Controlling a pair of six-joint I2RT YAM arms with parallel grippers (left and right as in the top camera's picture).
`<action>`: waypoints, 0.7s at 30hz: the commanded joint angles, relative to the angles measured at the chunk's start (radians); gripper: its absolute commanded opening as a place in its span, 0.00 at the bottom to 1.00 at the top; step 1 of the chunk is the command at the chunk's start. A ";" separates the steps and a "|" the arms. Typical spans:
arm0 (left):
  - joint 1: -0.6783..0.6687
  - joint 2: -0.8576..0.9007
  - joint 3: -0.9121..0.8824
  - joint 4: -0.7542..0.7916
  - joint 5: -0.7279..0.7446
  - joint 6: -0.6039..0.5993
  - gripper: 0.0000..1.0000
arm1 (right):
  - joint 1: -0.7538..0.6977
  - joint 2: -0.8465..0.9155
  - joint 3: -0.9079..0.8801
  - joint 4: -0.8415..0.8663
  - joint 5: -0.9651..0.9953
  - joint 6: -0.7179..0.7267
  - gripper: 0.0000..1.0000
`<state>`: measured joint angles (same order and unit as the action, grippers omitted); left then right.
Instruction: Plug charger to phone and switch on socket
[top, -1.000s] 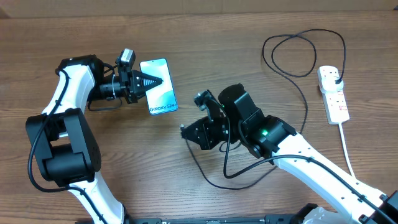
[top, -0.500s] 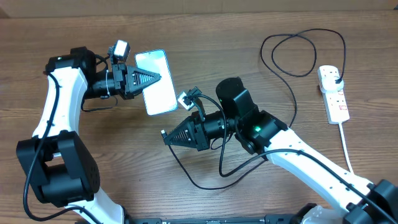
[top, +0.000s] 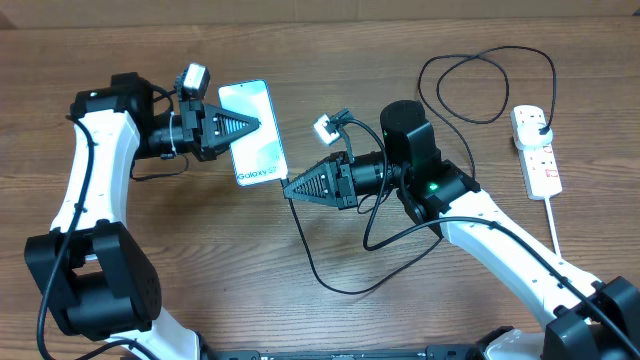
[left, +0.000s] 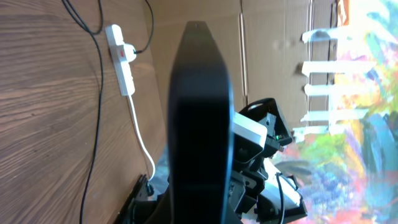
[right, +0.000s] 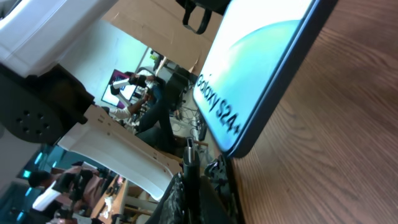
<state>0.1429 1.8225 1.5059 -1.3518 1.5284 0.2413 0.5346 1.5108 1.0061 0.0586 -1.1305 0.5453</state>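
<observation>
Overhead, left arm: reaches in from the left edge; left gripper (top: 252, 125) clamped on the phone (top: 262, 150) (tilted, lifted).
Overhead, right arm: stretched leftward; right gripper (top: 292, 187) pinching the charger (top: 345, 291).
Left wrist: phone (left: 199, 124) edge-on; socket (left: 121, 59) at the upper left.
Right wrist: connector just below phone (right: 261, 68).
</observation>
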 joint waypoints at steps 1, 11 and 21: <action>-0.051 -0.039 0.031 0.025 0.053 -0.005 0.04 | 0.011 -0.005 0.008 -0.016 -0.024 0.009 0.04; -0.085 -0.039 0.031 0.143 0.053 -0.111 0.04 | 0.016 -0.005 0.008 -0.094 -0.024 0.009 0.04; -0.086 -0.039 0.031 0.146 0.053 -0.137 0.04 | 0.077 -0.005 0.001 -0.115 0.032 0.008 0.04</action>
<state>0.0555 1.8217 1.5063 -1.2072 1.5333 0.1238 0.5869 1.5112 1.0061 -0.0685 -1.1229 0.5510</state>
